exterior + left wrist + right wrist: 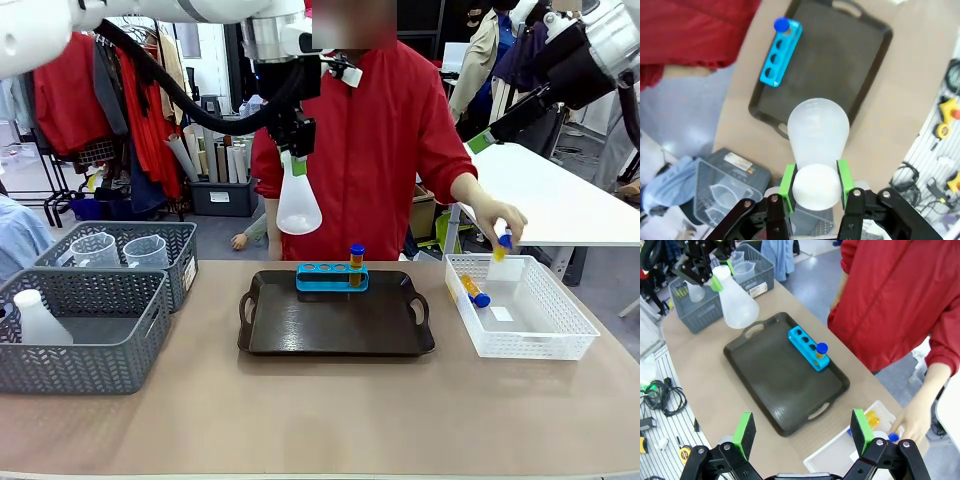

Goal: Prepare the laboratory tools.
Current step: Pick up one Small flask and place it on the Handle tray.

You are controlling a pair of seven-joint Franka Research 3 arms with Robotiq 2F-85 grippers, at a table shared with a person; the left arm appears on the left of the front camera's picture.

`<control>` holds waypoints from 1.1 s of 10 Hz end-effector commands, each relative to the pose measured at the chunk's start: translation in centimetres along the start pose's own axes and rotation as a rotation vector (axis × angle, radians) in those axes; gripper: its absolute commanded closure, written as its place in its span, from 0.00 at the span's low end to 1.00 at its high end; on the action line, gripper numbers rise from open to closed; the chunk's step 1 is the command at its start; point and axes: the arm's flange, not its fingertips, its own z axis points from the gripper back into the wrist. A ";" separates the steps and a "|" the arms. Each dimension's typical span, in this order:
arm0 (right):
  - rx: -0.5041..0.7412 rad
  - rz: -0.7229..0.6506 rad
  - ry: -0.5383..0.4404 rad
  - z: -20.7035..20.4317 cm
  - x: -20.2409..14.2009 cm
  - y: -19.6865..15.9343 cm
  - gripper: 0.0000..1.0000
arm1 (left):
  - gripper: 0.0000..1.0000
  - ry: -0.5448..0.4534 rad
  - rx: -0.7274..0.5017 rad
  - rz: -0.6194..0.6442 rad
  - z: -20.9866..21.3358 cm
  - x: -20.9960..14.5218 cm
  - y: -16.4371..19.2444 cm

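My left gripper is shut on the neck of the translucent white conical flask and holds it in the air above the far edge of the dark tray. The blue rack stands on that tray with one amber blue-capped tube in its right-hand hole. The person's hand holds another tube over the white lattice basket, where one more tube lies. My right gripper hangs open high up to the right of the tray, with nothing between its fingers.
Two grey mesh baskets stand at the left. The front one holds a second white flask, and the back one holds clear measuring jugs. A white table stands behind on the right.
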 end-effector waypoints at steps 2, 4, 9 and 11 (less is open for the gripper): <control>0.014 0.001 -0.013 0.0 0.0 -0.1 0.00 | 1.00 0.015 -0.081 -0.207 -3.9 5.2 3.6; 0.014 0.001 -0.013 0.0 0.0 -0.1 0.00 | 1.00 0.016 -0.130 -0.289 -7.9 8.2 5.2; 0.014 0.001 -0.013 0.0 0.0 -0.1 0.00 | 1.00 0.046 -0.219 -0.421 -15.8 13.5 4.9; 0.014 0.001 -0.013 0.0 0.0 -0.1 0.00 | 1.00 0.071 -0.239 -0.456 -18.3 14.9 3.1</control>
